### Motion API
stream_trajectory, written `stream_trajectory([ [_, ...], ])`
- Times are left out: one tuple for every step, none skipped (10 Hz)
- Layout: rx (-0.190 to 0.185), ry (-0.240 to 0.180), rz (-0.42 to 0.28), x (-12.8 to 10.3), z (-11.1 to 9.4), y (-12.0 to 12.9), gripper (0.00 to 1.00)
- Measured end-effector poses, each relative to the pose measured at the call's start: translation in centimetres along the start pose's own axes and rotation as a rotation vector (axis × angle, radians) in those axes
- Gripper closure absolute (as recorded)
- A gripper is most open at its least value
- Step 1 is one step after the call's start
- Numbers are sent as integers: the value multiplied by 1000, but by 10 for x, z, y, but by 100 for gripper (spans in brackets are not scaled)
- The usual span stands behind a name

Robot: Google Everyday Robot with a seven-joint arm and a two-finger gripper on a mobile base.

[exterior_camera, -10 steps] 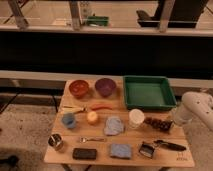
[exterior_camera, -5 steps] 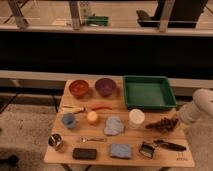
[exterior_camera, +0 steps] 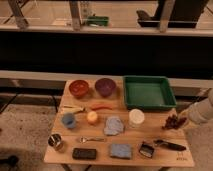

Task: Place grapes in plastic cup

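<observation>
The grapes (exterior_camera: 172,121), a small dark reddish-purple bunch, are at the right edge of the wooden table (exterior_camera: 100,131), just below the green tray. My gripper (exterior_camera: 180,120) is at the end of the white arm (exterior_camera: 201,112), which reaches in from the right. It is right at the bunch and appears shut on it. The plastic cup (exterior_camera: 136,117), pale and upright, stands left of the grapes, about a cup's width away.
A green tray (exterior_camera: 148,92) sits at the back right, with an orange bowl (exterior_camera: 79,88) and a purple bowl (exterior_camera: 105,86) to its left. A red chilli (exterior_camera: 101,107), blue cup (exterior_camera: 68,120), blue cloth (exterior_camera: 114,125), spoon (exterior_camera: 91,139), metal can (exterior_camera: 56,141), sponges and a black-handled tool (exterior_camera: 165,145) lie around.
The grapes have moved to the right, away from the cup and toward the table's right edge, together with my gripper. The arm has lifted.
</observation>
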Motion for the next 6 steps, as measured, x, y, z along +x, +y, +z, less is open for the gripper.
stream_trajectory([
  [12,-8,-16,-9,-4,0,100],
  [19,-10,-21,-11,-7,1,100],
  [25,-12,-27,-15,-11,3,100],
  [35,-14,-41,-22,-16,3,100],
  [48,-16,-58,-31,-22,3,100],
  [58,-16,-68,-35,-27,4,100],
])
